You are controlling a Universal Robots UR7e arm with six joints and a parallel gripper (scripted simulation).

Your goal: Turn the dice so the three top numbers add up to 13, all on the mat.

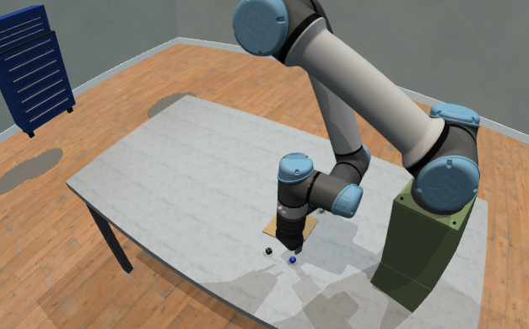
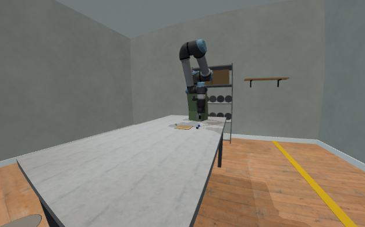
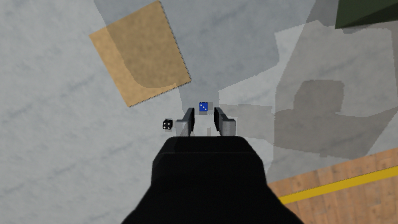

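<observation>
The blue die [image 1: 293, 260] [image 2: 198, 126] [image 3: 203, 107] lies on the table off the mat; in the wrist view its top seems to show three pips in a diagonal. The black die [image 1: 268, 250] [image 2: 197, 127] [image 3: 167, 124] lies on the table off the mat, with light pips, seemingly four on top. A small greyish die [image 1: 321, 211] [image 2: 176, 124] lies beyond the mat, partly hidden by the arm in the top view; its number cannot be read. The tan mat [image 1: 269, 229] [image 2: 183, 127] [image 3: 145, 55] lies flat. My gripper [image 2: 199, 117] [image 3: 204, 114] is open and empty, above the table near the blue die.
The green robot pedestal [image 1: 419, 253] [image 2: 197, 114] stands on the table beyond the dice. The table's edge [image 1: 179, 270] runs along the black and blue dice's side. The arm's shadow falls over part of the mat and table.
</observation>
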